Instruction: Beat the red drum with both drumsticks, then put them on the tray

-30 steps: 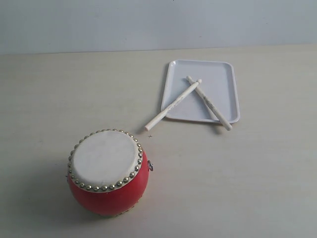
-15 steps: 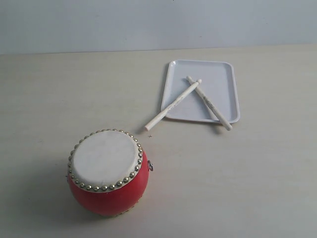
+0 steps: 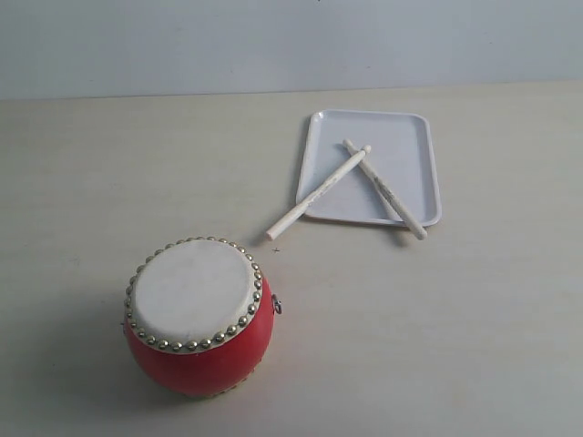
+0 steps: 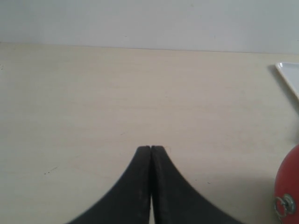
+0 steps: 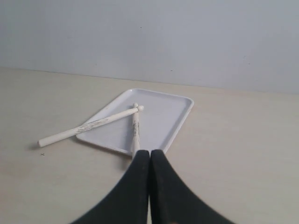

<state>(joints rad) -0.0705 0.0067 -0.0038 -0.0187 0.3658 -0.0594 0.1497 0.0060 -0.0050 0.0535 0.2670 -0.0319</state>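
Note:
The red drum (image 3: 198, 314) stands at the front left of the table, skin up; its side ring (image 4: 283, 205) shows at the edge of the left wrist view. The white tray (image 3: 405, 146) lies behind it to the right. Two drumsticks lie crossed on it: one (image 3: 319, 192) pokes off the tray's left rim onto the table, the other (image 3: 386, 191) overhangs the near rim. My left gripper (image 4: 151, 148) is shut and holds nothing, over bare table. My right gripper (image 5: 149, 152) is shut and empty too, short of the tray (image 5: 163, 116) and sticks (image 5: 88, 125). Neither gripper shows in the exterior view.
The table (image 3: 474, 328) is a pale beige surface with a plain grey wall behind. A corner of the tray (image 4: 289, 74) shows in the left wrist view.

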